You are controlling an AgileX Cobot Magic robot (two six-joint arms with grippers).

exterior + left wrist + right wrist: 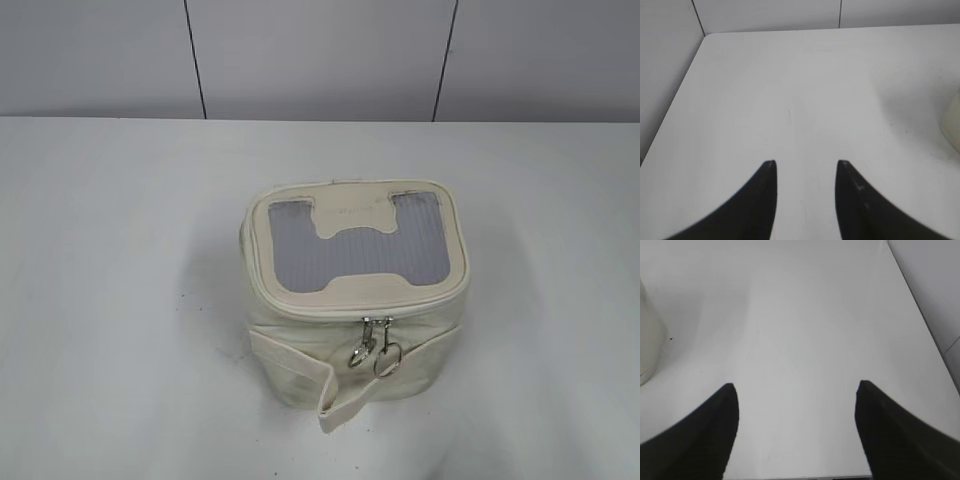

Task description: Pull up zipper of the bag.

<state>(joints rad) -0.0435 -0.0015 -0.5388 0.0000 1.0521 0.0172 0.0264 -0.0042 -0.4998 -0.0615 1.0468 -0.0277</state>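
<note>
The cream-white boxy bag (pixel 355 330) stands in the middle of the white table, lid up, with an H-shaped grey mesh window in the cream lid. The zipper (pixel 330 310) runs round the lid rim. Its two silver sliders with ring pulls (pixel 374 345) hang together at the front. A loose cream strap (pixel 300 365) lies across the front side. No gripper shows in the exterior view. My left gripper (pixel 806 162) is open and empty over bare table, with an edge of the bag (pixel 952 122) at the far right. My right gripper (pixel 796 385) is open and empty, with the bag's edge (pixel 649 340) at its far left.
The white table (pixel 120 300) spreads round the bag on all sides. A grey panelled wall (pixel 320 55) stands behind it. The table's left edge (pixel 670 110) shows in the left wrist view and its right edge (pixel 920 315) in the right wrist view.
</note>
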